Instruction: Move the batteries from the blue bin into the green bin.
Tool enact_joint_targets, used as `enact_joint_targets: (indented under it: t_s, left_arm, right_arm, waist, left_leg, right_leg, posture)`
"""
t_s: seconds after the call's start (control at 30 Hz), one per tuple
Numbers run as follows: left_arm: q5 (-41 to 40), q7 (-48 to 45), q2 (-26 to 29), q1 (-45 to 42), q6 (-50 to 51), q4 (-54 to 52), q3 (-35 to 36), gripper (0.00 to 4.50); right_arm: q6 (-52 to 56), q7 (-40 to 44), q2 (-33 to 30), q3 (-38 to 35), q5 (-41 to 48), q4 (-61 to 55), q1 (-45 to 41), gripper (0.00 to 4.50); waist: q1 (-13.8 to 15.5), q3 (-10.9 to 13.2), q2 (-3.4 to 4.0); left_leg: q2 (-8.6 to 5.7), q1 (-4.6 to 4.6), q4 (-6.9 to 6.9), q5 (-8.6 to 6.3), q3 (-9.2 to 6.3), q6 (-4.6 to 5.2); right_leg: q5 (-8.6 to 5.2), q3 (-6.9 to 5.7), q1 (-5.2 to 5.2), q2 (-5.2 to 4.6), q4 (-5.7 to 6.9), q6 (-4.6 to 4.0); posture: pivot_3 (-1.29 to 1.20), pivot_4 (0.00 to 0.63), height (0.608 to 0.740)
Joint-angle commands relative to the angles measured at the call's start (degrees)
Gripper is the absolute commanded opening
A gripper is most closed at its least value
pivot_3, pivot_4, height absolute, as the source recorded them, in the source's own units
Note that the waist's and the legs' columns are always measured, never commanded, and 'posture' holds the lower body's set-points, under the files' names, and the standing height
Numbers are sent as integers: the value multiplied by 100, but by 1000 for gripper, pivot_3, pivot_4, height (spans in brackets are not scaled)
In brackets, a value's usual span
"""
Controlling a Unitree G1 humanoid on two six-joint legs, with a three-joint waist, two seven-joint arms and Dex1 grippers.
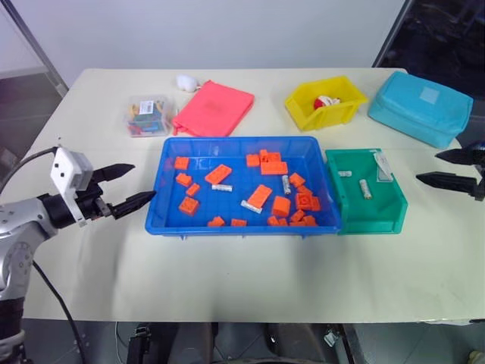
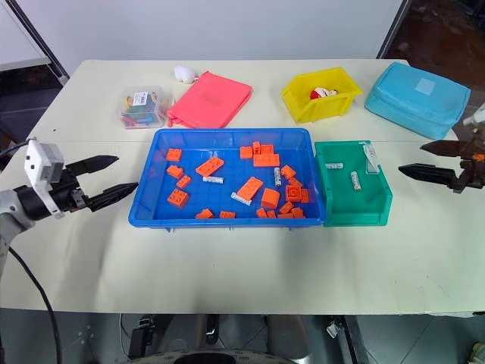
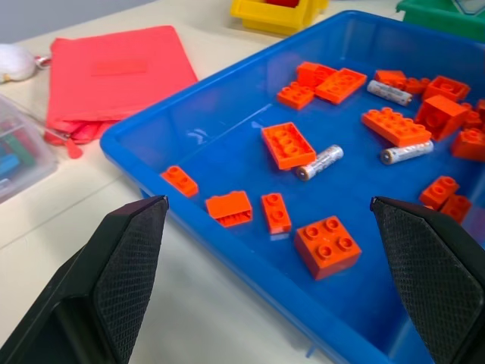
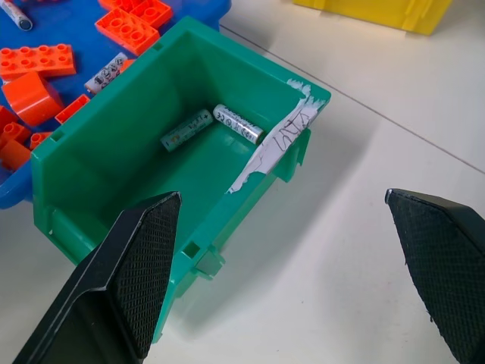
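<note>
Left gripper [image 1: 127, 187], jaws spread and empty, hovers off the blue bin's [image 1: 171, 218] left wall over bare worktop [image 1: 227, 273]. Left wrist view resolves three batteries [image 3: 318, 161] among orange bricks [image 3: 288, 144] in that bin. Green bin [image 1: 370, 219] touches the blue bin's right wall; right wrist view shows two batteries inside and torn tape [image 4: 276, 148] on its rim. Right gripper [image 1: 452, 168], open and empty, hangs right of the green bin above clear worktop.

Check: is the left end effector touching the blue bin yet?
Apart. The left eye view shows bare table between the open left end effector and the blue bin; its tips stop short of the bin's wall.
</note>
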Motion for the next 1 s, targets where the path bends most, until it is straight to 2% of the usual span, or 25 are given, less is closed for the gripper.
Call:
enact_joint_targets:
  t_s: [0.03,1.0]
  left_arm:
    - [-136,-99,69,30,33,-228,92,4500]
    - [-106,-61,34,-159,105,-180,30,4500]
  right_arm:
    - [28,63,-216,-291,124,-220,5,4449]
    - [-37,-252,84,-258,118,-342,-225,4449]
  waist:
    - [-1,0,0]
    - [-2,0,0]
  left_leg:
    - [0,0,0,0,0,0]
    - [0,0,2,0,0,0]
  right_leg:
    - [0,0,0,0,0,0]
    - [0,0,0,0,2,0]
  posture:
    - [0,150,740]
    - [0,150,740]
